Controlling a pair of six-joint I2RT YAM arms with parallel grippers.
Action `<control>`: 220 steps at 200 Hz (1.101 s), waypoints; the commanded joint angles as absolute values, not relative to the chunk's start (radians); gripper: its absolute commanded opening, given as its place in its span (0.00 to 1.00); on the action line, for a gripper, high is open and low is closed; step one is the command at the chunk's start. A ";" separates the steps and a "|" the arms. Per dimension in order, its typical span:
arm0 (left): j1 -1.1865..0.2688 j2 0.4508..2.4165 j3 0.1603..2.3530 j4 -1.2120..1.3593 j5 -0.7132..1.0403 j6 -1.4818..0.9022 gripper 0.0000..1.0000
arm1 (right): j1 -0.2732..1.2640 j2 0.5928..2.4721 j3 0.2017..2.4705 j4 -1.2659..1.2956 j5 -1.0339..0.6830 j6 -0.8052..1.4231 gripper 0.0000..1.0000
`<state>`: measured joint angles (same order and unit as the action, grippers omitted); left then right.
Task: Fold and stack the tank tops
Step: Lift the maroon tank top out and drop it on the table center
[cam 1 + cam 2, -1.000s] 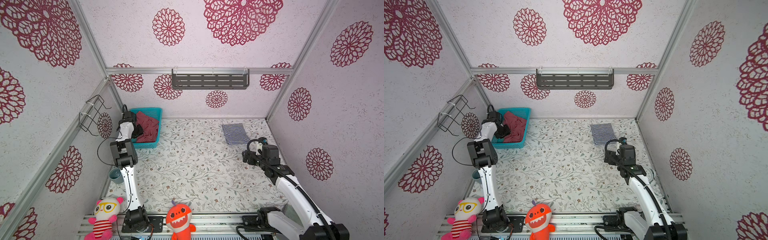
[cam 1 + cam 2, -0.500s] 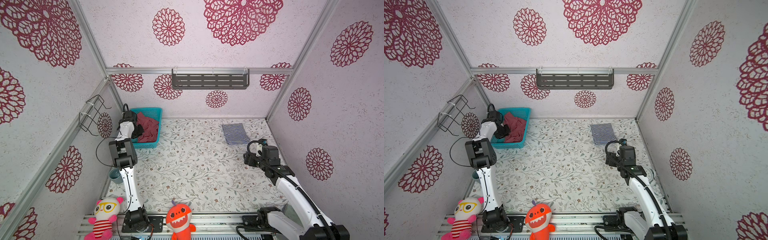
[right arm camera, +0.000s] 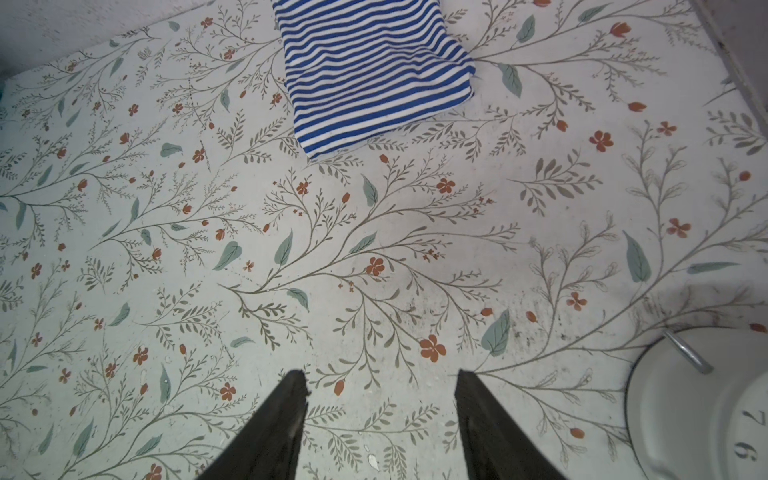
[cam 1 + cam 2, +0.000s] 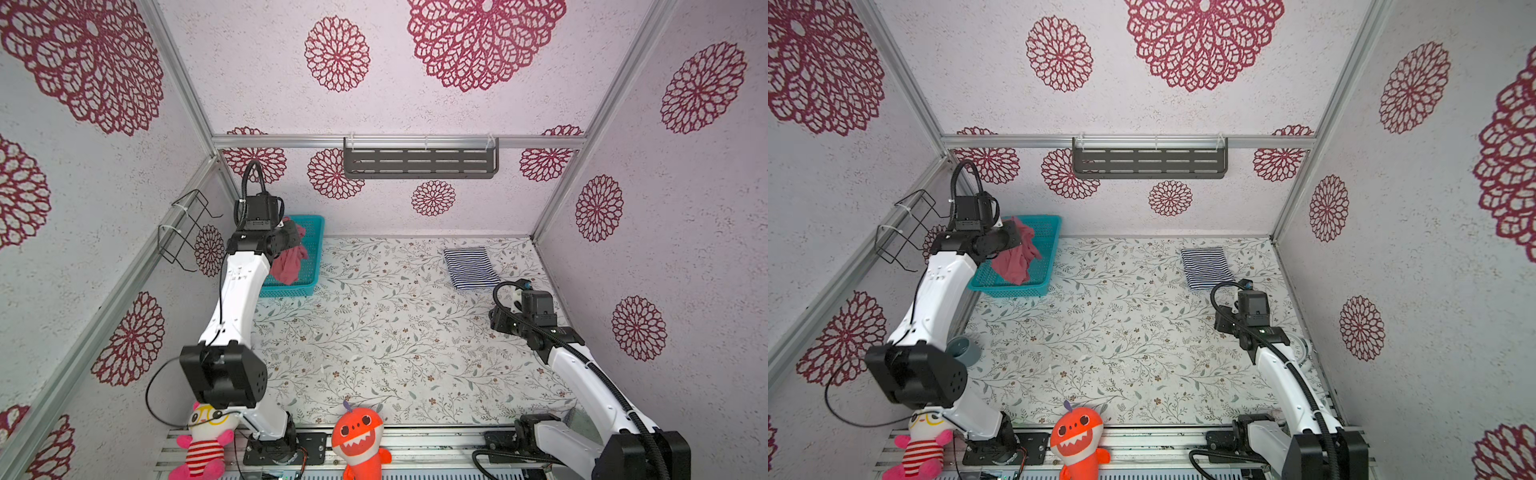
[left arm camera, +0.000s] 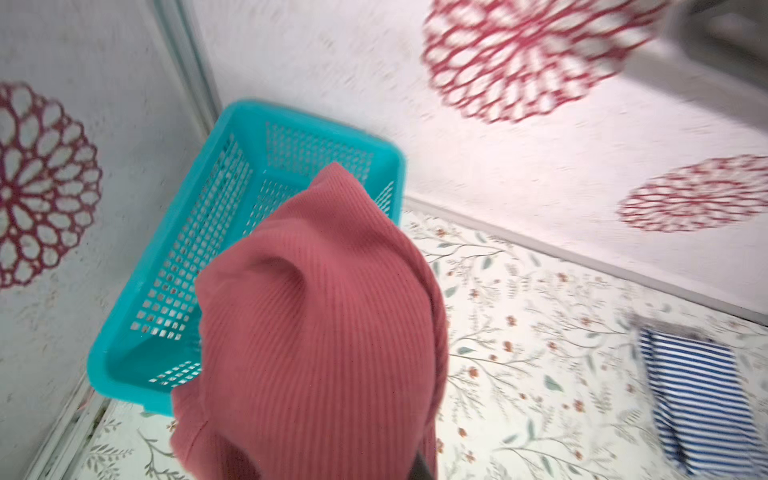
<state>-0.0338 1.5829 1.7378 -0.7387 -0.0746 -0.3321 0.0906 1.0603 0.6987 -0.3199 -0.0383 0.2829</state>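
delta: left fingers (image 4: 296, 235) now higher, rose-red tank top (image 4: 291, 262) lifted over teal basket (image 4: 286, 291); right fingers (image 3: 286, 415) narrower but apart, empty | rose-red hangs vertical, bunched, clenched in left fingers | striped tank top (image 4: 469, 268) folded flat on surface (image 4: 374, 332) back-right, long axis back-to-front | white clock (image 3: 685, 395) beside right arm, basket wall between rose-red and open surface

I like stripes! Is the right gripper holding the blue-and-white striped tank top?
No, the right gripper is open and empty; the blue-and-white striped tank top lies on the floral table apart from it.
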 commanded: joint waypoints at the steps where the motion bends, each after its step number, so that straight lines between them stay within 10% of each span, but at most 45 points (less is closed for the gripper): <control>1: -0.107 1.466 1.740 -0.746 -0.082 -0.299 0.00 | 0.085 1.081 0.739 -0.279 -0.060 0.300 0.60; 73: -0.332 1.524 1.476 -0.540 0.245 -0.472 0.06 | 0.086 1.117 0.781 -0.366 -0.079 0.253 0.61; 102: -0.389 1.679 1.465 -0.508 0.275 -0.493 0.45 | 0.092 1.130 0.779 -0.386 -0.097 0.255 0.63; 128: -0.397 1.655 1.459 -0.573 0.167 -0.472 0.59 | 0.133 1.148 0.781 -0.386 -0.094 0.265 0.63; 220: -0.662 1.595 1.161 -0.638 0.001 -0.726 0.39 | 0.384 1.436 0.891 -0.150 -0.136 0.426 0.47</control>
